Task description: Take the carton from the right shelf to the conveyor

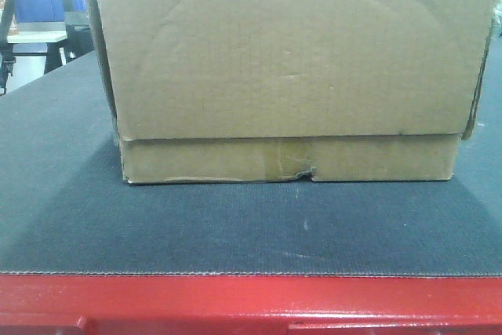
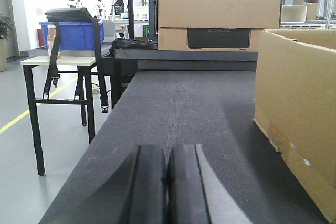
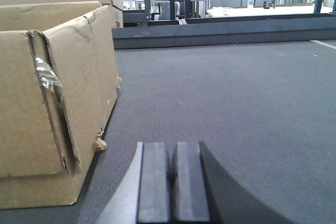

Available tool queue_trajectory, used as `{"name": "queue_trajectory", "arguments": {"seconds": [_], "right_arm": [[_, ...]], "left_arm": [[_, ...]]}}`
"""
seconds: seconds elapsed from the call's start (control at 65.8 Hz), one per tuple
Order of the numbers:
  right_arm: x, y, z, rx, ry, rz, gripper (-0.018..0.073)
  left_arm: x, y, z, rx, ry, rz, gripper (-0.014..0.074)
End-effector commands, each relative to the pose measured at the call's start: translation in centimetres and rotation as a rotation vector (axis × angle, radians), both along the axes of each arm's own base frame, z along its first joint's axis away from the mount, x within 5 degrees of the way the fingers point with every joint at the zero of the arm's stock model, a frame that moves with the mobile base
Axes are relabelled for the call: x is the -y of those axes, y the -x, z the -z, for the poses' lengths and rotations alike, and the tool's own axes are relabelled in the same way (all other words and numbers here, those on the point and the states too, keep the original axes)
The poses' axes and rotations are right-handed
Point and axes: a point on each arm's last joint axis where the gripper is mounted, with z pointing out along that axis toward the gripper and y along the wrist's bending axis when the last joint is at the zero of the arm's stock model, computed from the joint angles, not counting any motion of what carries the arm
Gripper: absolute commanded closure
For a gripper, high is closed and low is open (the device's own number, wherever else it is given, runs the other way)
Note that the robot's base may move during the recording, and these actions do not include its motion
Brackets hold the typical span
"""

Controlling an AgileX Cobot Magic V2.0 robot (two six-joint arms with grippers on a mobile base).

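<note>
Carton (image 1: 286, 76) resting on the conveyor (image 1: 235, 225).

The brown box sits flat on the grey belt, behind its red frame edge (image 1: 251, 300). The left gripper (image 2: 167, 187) and right gripper (image 3: 170, 184) flank the box without touching it, both pressed together and empty.

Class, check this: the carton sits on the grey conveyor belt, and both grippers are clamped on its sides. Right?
Not quite. The carton does sit on the conveyor, but the left gripper and right gripper are shut beside it, apart, as both wrist views show.
</note>
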Motion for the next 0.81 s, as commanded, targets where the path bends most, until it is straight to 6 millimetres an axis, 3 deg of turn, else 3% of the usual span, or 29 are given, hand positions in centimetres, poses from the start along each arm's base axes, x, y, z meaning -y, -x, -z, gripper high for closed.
{"name": "queue_trajectory", "arguments": {"seconds": [0.0,0.791], "right_arm": [[0.02,0.04,-0.2,0.022,0.013,0.002,0.0629],[0.02,0.04,-0.2,0.022,0.013,0.002,0.0629]], "left_arm": [[0.0,0.08,-0.28,0.029,-0.003,-0.002,0.0594],[0.0,0.08,-0.28,0.029,-0.003,-0.002,0.0594]]}}
